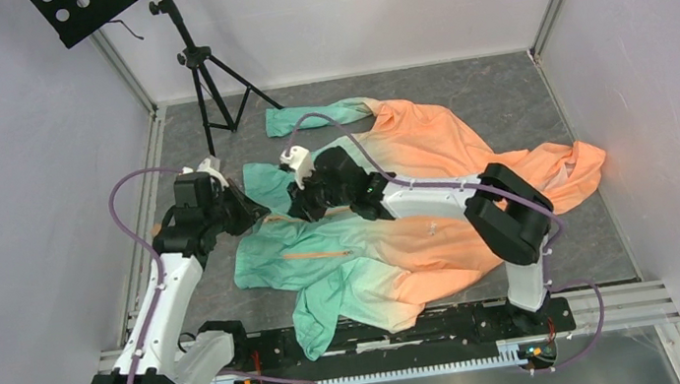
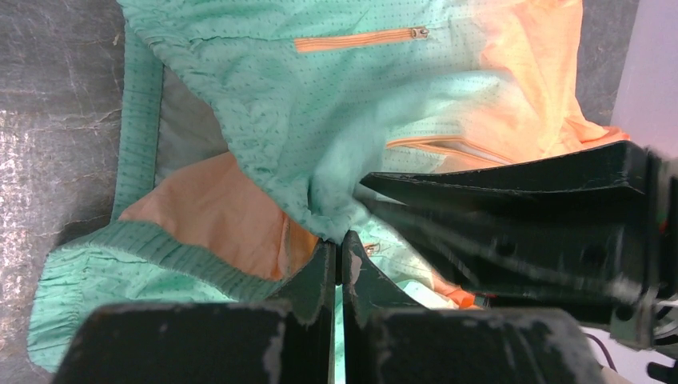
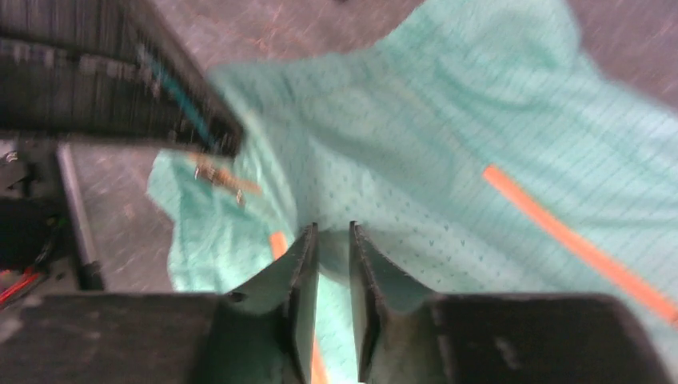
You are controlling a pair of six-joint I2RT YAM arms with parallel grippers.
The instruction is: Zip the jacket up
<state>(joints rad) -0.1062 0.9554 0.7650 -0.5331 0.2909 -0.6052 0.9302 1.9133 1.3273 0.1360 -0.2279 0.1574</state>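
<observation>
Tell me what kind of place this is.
Probably a robotics lab test cell: plain pale walls box in a grey tabletop, a left arm and right arm are bolted at its edge, and a tripod stands in the corner.

- The jacket (image 1: 422, 241) faded from mint green to peach orange, with fine dark dots across its fabric.
- Its pocket zip (image 2: 360, 38) was orange.
- The table (image 1: 503, 101) was mottled grey.
- The left arm (image 1: 167, 304) was white with black joints.

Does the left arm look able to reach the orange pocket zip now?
Likely yes once it lets go: the pocket zip lies uncovered ahead, but the left end effector is pinching the jacket.
</observation>
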